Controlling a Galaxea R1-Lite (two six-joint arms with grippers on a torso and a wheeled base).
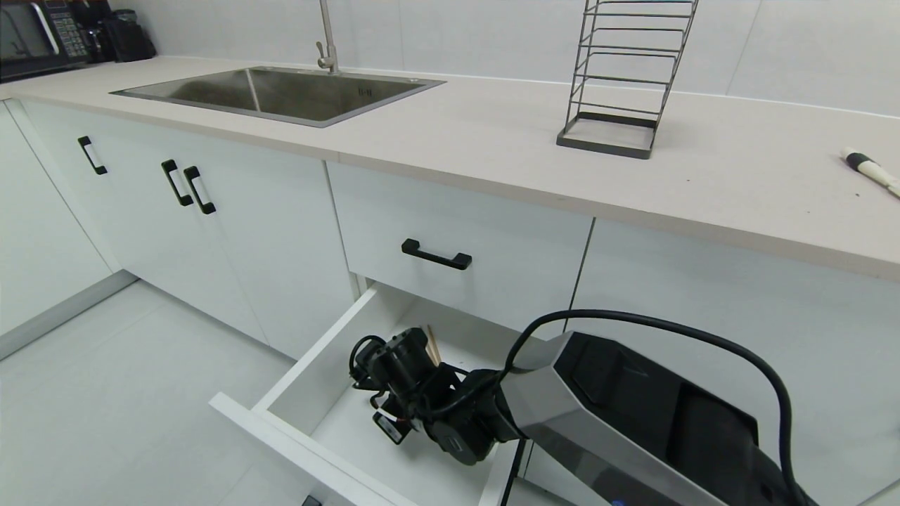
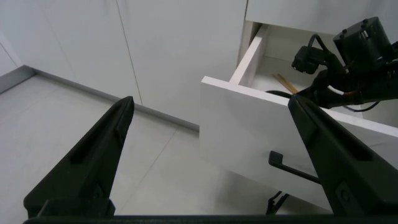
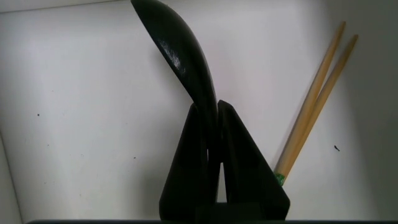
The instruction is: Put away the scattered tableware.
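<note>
Glossy black spoon (image 3: 183, 53), narrow curved bowl, clamped in right jaws

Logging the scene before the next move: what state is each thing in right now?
Lower drawer, pulled open.
Upper drawer, shut.
Cabinet doors, shut.
Right hand, shut on spoon, inside the open drawer.
Left hand, open, empty.
Chopsticks, lying loose on the open drawer's floor.
Rack, empty.
Sink, empty.
</note>
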